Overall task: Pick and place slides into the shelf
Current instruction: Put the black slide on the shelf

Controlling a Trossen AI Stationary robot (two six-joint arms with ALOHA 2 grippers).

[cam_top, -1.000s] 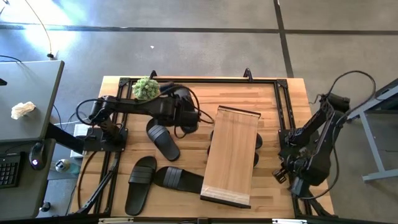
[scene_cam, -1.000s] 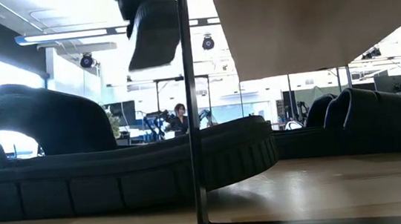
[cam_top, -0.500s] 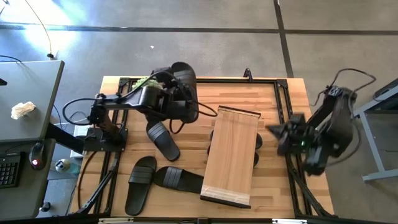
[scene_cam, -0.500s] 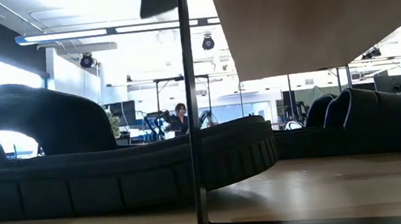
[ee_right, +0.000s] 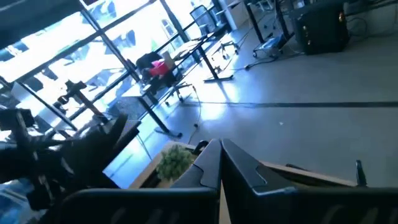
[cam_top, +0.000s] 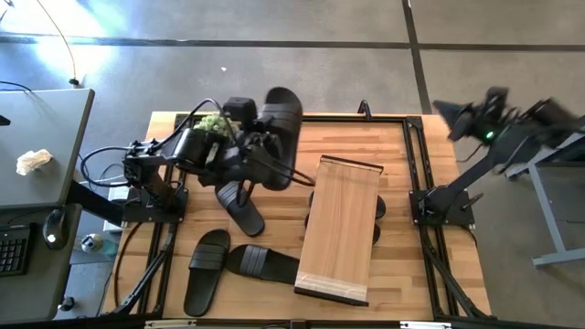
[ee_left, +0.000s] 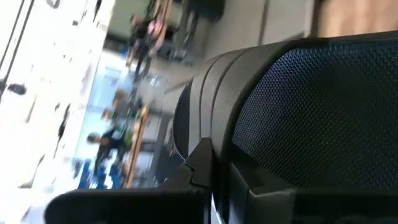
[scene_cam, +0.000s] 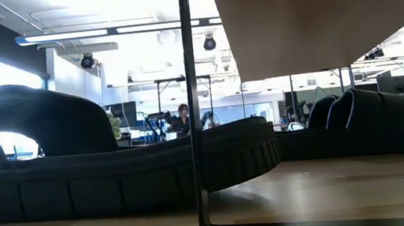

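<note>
In the high view my left gripper (cam_top: 254, 144) is shut on one black slide (cam_top: 281, 135), held high over the table's far-left part; the left wrist view shows that slide (ee_left: 311, 112) on its right. The shelf (cam_top: 340, 228) stands on the table right of centre. Three slides lie sole-down on the table left of it (cam_top: 239, 206), (cam_top: 206, 270), (cam_top: 265, 263), and two more show under its right edge (cam_top: 376, 208). The low view shows a near slide (scene_cam: 117, 167) and the shelf's dark leg (scene_cam: 194, 114). My right gripper (ee_right: 221, 155) is shut and raised beyond the table's far-right corner (cam_top: 457, 114). My left gripper holds the slide by a long side edge (ee_left: 208, 106), near the middle of its length, coming level from the table's left, fingers across the slide. The slide is lifted clear of the table and tilted. The gripper's own fingers (ee_left: 205, 168) hide the exact place of contact.
A small green plant (cam_top: 215, 123) stands by the table's far-left edge, under the left arm. A dark frame (cam_top: 416, 164) runs around the tabletop. A grey desk (cam_top: 41, 146) stands to the left. Bare wood shows between the shelf and the far edge.
My left gripper has risen with the slide, which has left the low view through its top, and has drifted a little toward the table's far edge. My right arm has unfolded from its low rest by the right edge and swung up and toward the far edge.
</note>
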